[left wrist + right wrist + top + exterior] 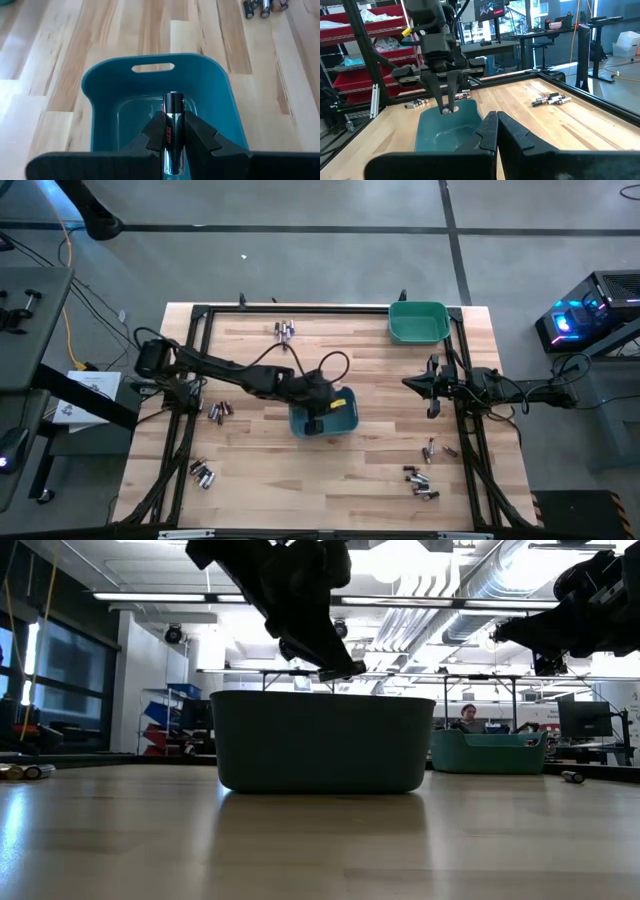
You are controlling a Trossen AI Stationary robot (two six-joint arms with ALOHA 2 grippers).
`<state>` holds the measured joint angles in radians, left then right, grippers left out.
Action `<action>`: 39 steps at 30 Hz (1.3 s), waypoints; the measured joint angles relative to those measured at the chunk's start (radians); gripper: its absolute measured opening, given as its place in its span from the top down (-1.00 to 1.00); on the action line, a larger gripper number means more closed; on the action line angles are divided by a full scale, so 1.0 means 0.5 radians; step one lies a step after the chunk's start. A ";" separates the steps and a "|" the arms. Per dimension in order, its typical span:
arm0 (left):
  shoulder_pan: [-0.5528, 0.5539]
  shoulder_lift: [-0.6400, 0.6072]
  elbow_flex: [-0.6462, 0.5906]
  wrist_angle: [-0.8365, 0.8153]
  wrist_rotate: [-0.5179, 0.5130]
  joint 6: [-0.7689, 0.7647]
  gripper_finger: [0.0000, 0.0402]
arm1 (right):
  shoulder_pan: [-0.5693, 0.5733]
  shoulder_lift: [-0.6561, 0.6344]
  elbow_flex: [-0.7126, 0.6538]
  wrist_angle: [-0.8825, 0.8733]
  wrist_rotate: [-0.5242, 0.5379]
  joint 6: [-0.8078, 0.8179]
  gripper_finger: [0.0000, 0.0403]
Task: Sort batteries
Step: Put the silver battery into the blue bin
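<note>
One silvery battery [173, 131] is pinched between the fingers of the left gripper [173, 137], held lengthwise and poised directly above the open blue bin [341, 420] at the centre of the table [260, 490]. The wrist view shows the cell over the bin's bare floor; the low view shows the gripper tips just above the rim.

Remaining batteries lie in loose groups on the wood, placed by the high view: one cluster [286, 331] at 12 o'clock near the far edge, one [219, 411] at 9 o'clock of the blue bin, one [203, 474] at 7 o'clock near the left frame, and a larger scatter [421, 481] at 4 o'clock toward the near right corner.

Green bin [417, 321] stands at 1 o'clock, against the far right corner of the table frame.

Right gripper [432, 387] hangs at 3 o'clock of the blue bin, well apart from it, above bare wood. Its fingers are pressed together with nothing between them.
</note>
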<state>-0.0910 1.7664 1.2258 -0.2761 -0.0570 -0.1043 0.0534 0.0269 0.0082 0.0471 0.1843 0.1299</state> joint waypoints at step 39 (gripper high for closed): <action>0.099 0.369 0.189 -0.245 0.199 -0.014 0.84 | 0.000 0.000 0.000 0.000 0.000 0.000 1.00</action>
<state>-0.0414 1.9511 1.3201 -0.3988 0.0425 -0.1114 0.0534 0.0269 0.0082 0.0473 0.1841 0.1301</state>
